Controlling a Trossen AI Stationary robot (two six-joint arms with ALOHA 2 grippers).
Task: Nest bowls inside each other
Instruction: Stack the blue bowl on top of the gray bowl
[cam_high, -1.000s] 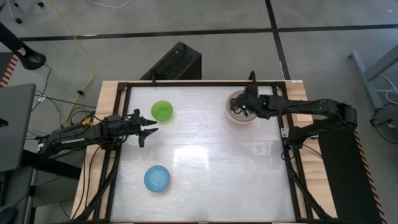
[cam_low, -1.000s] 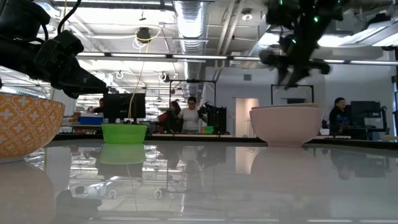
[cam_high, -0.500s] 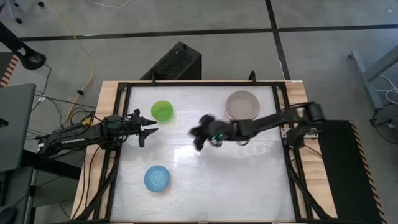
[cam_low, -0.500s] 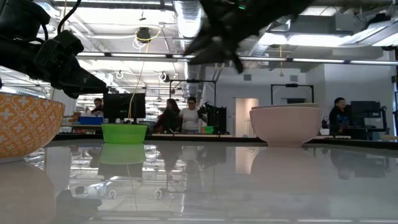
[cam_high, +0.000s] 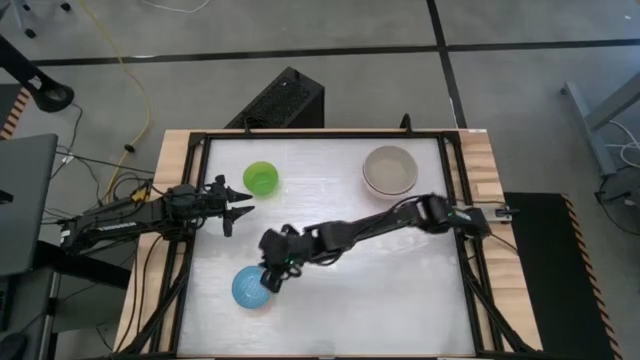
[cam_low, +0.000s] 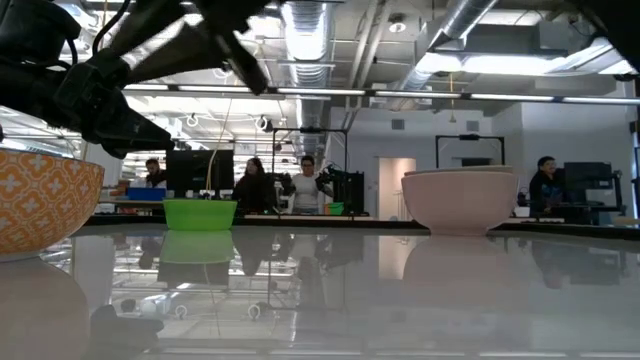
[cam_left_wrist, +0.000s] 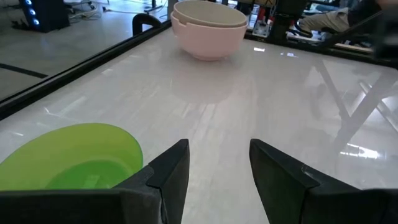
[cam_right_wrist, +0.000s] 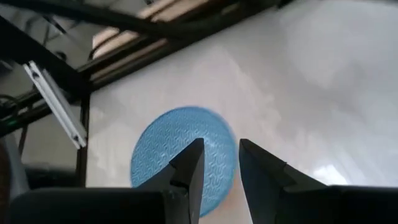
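Bowls sit spread over my tabletop (cam_high: 400, 270). My blue bowl (cam_high: 252, 287) lies near the front left corner, and my right gripper (cam_high: 272, 276) reaches across the tabletop from the right edge to hang just over that bowl's right rim. Its two fingers (cam_right_wrist: 189, 167) stand a narrow gap apart with nothing between them; in my right wrist view the blue bowl (cam_right_wrist: 183, 152) shows beyond the fingertips, not gripped.

My bright green bowl (cam_high: 261, 178) rests near the back left corner. My left gripper (cam_high: 238, 211) waits at the left edge, just in front of that bowl, and its fingers (cam_left_wrist: 168, 174) are parted and empty, with the green bowl (cam_left_wrist: 71, 155) beside them in my left wrist view.

Near the back right corner stands a grey-beige bowl (cam_high: 390, 170), well apart from the other two. In my left wrist view it shows as a stack (cam_left_wrist: 208, 28), one bowl nested inside another.

In my low view an orange patterned bowl (cam_low: 45, 205) fills the picture's left side; people stand in the room behind.
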